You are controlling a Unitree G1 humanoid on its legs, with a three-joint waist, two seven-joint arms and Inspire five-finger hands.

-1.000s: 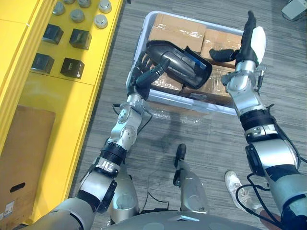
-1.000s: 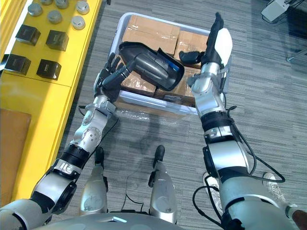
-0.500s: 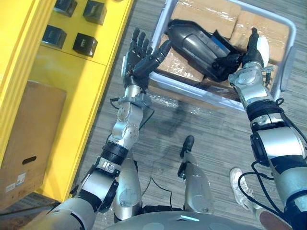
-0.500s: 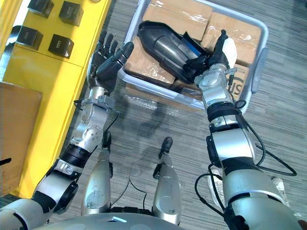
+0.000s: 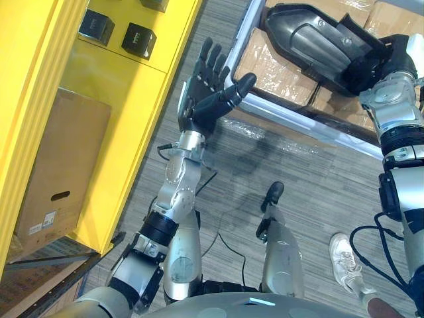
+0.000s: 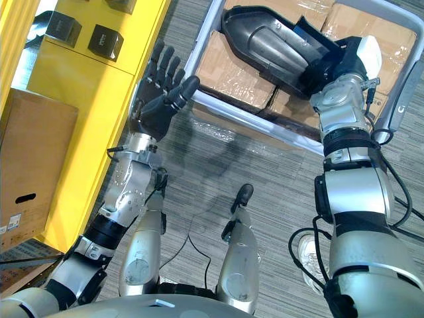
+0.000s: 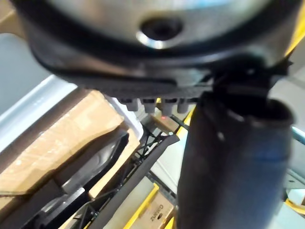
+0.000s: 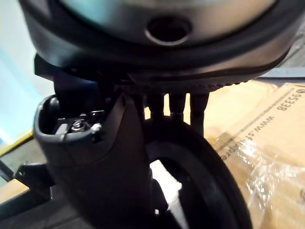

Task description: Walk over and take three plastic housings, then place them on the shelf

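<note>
On the grey floor [image 5: 311, 192] a bin [image 5: 244, 34] holds a plastic housing [image 5: 311, 43]; the right hand [image 5: 389, 61] clasps it, the left hand [image 5: 202, 99] is spread open.

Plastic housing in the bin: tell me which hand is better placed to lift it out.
Right. The right hand is at the plastic housing, its fingers seemingly curled on the housing's edge. The left hand is open, raised outside the bin, and touches nothing.

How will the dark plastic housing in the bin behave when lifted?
Probably stiff: the plastic housing has a moulded, curved form. Likely light: it looks like a hollow shell. Gripped at one end by the right hand, it may tip.
</note>
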